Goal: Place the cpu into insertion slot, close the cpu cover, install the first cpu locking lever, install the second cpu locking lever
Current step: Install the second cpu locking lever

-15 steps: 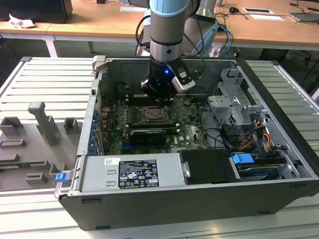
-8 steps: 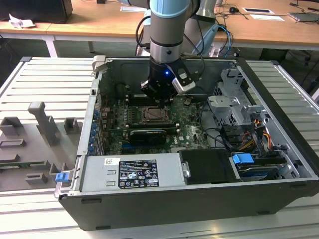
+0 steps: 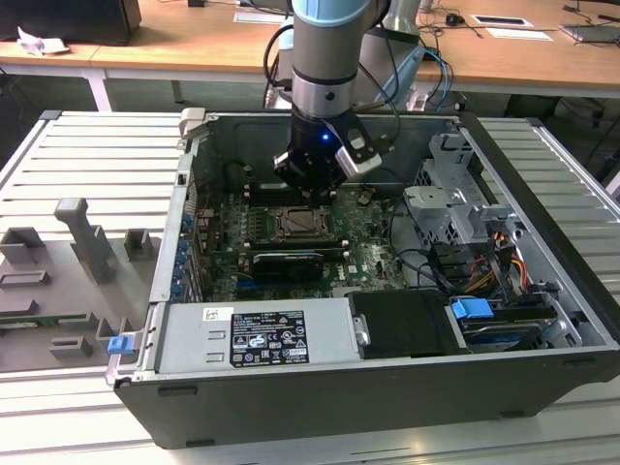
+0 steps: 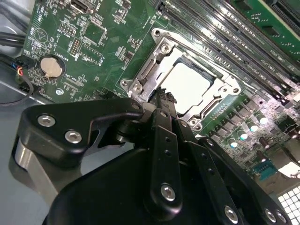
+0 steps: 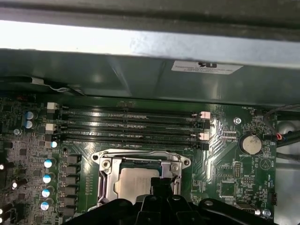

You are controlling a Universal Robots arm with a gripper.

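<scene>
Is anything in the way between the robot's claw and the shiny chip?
Nothing visible is. The gripper hangs just above the socket with bare air under it. The cpu already lies in the insertion slot, framed by the cpu cover.

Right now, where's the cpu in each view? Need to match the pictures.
Exterior view: cpu in the framed socket mid-motherboard, just below the gripper.
Second wrist view: cpu, pale square beyond the fingertips.
First wrist view: cpu, just above the fingertips.
Shared landmark: coin battery in both wrist views.
</scene>
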